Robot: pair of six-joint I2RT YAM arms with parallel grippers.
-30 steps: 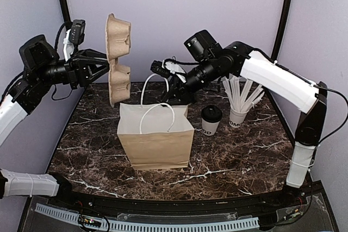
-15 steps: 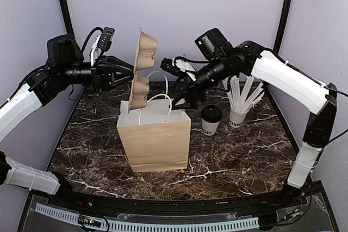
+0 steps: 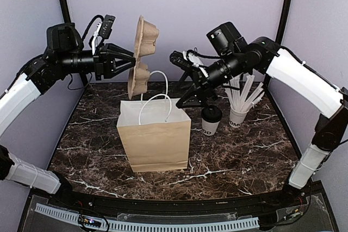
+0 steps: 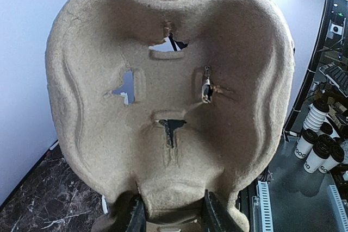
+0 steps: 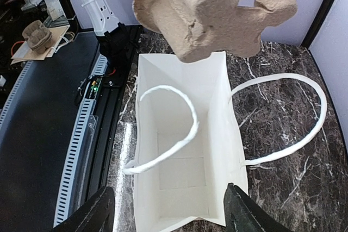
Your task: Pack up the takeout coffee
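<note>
marbled worktop [image 3: 244, 156], open brown paper bag [image 3: 155, 145] standing on it, pulp cup carrier [image 3: 142, 52] held on edge above bag by left gripper [image 3: 130, 62], right gripper [image 5: 168, 218] spread wide over bag, takeout coffee [image 3: 211, 120] on worktop just right of bag, near straw cup [image 3: 237, 115]

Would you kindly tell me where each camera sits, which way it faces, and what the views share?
Top external: above and behind the robot, facing forward and down over the table; left arm and right arm show.
Left wrist: on the left arm, facing the cup carrier it holds; its fingers show.
Right wrist: on the right arm, looking down into the open paper bag; its fingers show.
Shared: all three see the cup carrier.
</note>
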